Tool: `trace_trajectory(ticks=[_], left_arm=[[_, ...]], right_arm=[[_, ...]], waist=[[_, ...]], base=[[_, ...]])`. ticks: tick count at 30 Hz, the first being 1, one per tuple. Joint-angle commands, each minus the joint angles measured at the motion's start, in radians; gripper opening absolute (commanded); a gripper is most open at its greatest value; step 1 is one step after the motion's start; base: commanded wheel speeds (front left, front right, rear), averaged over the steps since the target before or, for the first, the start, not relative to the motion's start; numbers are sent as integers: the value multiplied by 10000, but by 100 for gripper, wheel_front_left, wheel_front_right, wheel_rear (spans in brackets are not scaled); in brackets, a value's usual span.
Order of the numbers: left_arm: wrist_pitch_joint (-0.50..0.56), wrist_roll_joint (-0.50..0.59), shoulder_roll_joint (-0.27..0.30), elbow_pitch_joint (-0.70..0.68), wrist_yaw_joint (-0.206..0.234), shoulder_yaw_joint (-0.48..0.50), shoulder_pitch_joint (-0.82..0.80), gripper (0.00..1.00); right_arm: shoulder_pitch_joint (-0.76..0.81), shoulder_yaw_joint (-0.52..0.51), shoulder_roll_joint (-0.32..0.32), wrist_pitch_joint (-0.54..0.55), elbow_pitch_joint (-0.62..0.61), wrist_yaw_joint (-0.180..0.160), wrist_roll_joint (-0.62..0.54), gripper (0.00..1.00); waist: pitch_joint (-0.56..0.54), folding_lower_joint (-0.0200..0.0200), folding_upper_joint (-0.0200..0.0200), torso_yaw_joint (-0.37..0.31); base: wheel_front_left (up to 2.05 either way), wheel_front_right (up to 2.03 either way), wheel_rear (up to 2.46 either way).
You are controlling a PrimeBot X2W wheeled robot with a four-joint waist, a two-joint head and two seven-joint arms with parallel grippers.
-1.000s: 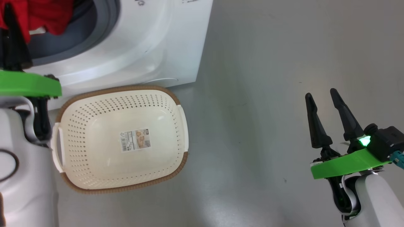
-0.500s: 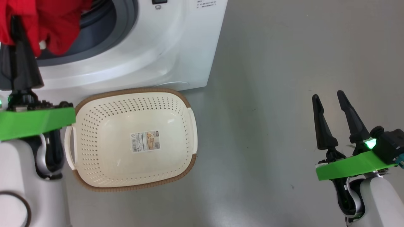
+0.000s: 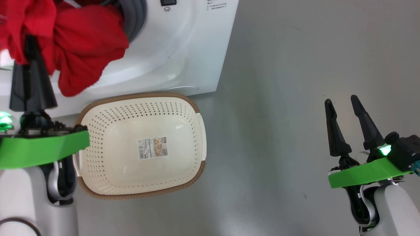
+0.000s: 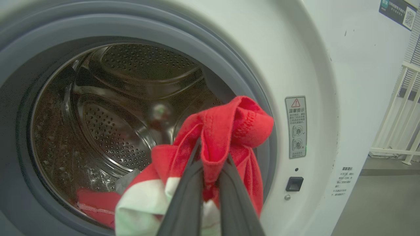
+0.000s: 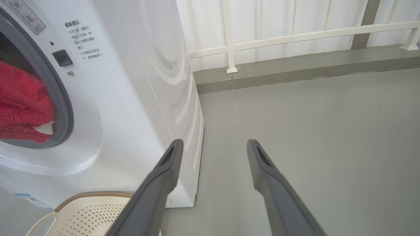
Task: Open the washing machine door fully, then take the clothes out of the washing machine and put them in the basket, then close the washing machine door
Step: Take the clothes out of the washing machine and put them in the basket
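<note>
The left pincer (image 4: pixel 211 156) is pinched tight on the red clothes (image 3: pixel 85 42), its arm (image 3: pixel 19 190) stretched toward the mouth of the washing machine (image 3: pixel 183 49). The clothes hang out of the drum (image 4: pixel 108 124). Just below the pincer sits the basket (image 3: pixel 137 95), a sticker (image 3: pixel 152 148) on its bottom. Far off, the right pincer (image 3: pixel 340 99) stands wide open, holding nothing.

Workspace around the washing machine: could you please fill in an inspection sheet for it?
Surface: grey floor, smooth.
Job's things: red clothes partly out of the washing machine; basket on the floor in front, holding only its sticker.
Clutter: nothing seen.
End effectors: left end effector shut on clothes; right end effector open, holding nothing.
Cables: teal connector at right wrist.
Surroundings: white railing beside the machine.
</note>
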Motion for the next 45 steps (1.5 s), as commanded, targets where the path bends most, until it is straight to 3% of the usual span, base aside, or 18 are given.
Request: trace_trajectory(ticks=[1,17,45], left_arm=[[-46,119,211,-91,-57,192,279,0],[-46,-172,202,3015,-57,-434,718,0],[-46,1106,201,7737,-57,-284,-1203,0]], right_arm=[[192,200,-104,-63,-257,63,0,100],[-77,216,-13,-63,-332,63,23,100],[-784,292,-111,-63,-693,63,-63,100]], waist=[[21,0,0,-10],[674,0,0,-34],[3055,0,0,-102]], base=[[0,0,0],[0,0,0],[0,0,0]])
